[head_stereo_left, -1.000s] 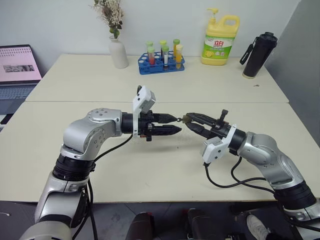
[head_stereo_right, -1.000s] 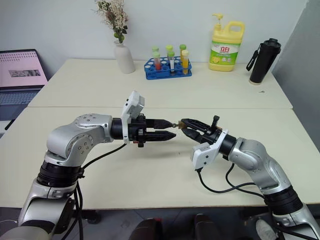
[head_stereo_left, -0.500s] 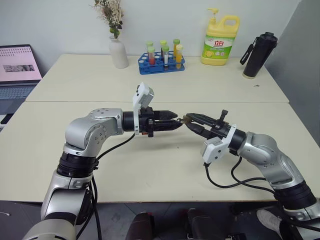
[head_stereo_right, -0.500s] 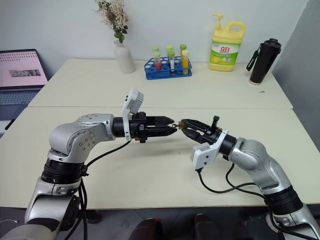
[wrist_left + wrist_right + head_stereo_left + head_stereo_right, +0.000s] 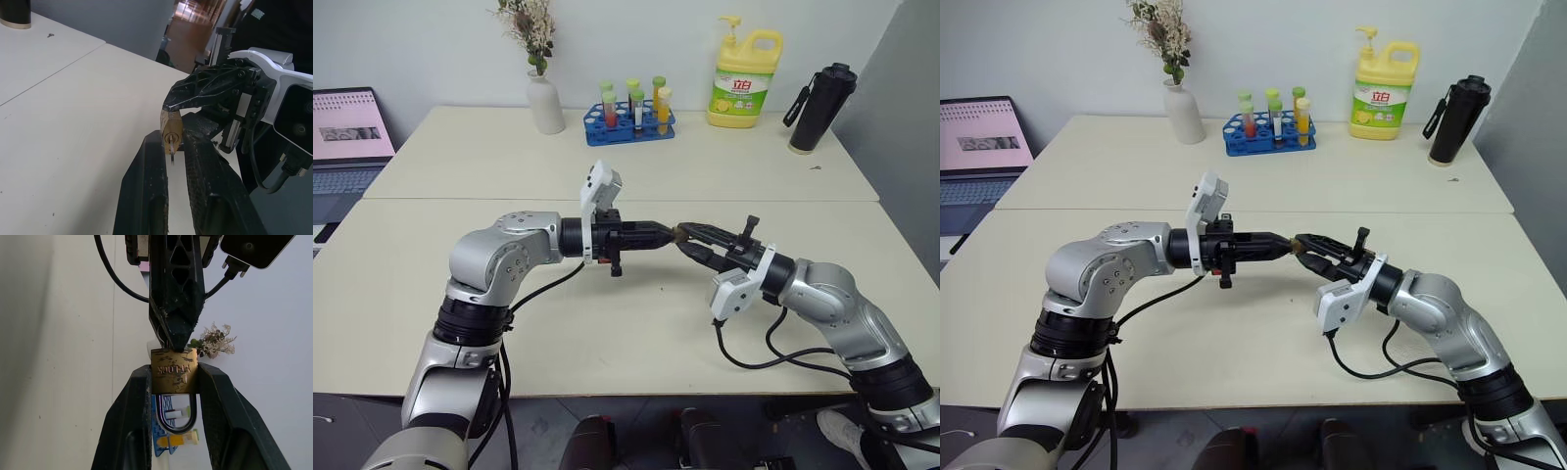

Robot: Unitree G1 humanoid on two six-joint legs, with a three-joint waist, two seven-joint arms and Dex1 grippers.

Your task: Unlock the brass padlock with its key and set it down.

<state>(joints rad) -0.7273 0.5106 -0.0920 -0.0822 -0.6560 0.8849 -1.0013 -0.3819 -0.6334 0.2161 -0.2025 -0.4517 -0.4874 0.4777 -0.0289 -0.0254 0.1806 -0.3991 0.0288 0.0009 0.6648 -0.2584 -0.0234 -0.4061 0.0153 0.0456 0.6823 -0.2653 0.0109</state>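
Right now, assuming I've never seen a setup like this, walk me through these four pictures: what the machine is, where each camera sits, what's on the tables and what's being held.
It is a humanoid robot with two arms, each ending in a two-fingered black gripper. Two pictures come from cameras in its head, looking down over the arms. The other two come from cameras on the wrists, looking along the fingers.

The right gripper clamps a small brass padlock in the air above the table. The left gripper is closing on the key that sticks out of the padlock's bottom.

At the back stand a vase, a blue tube rack, a yellow soap bottle and a black bottle. A laptop sits at far left.
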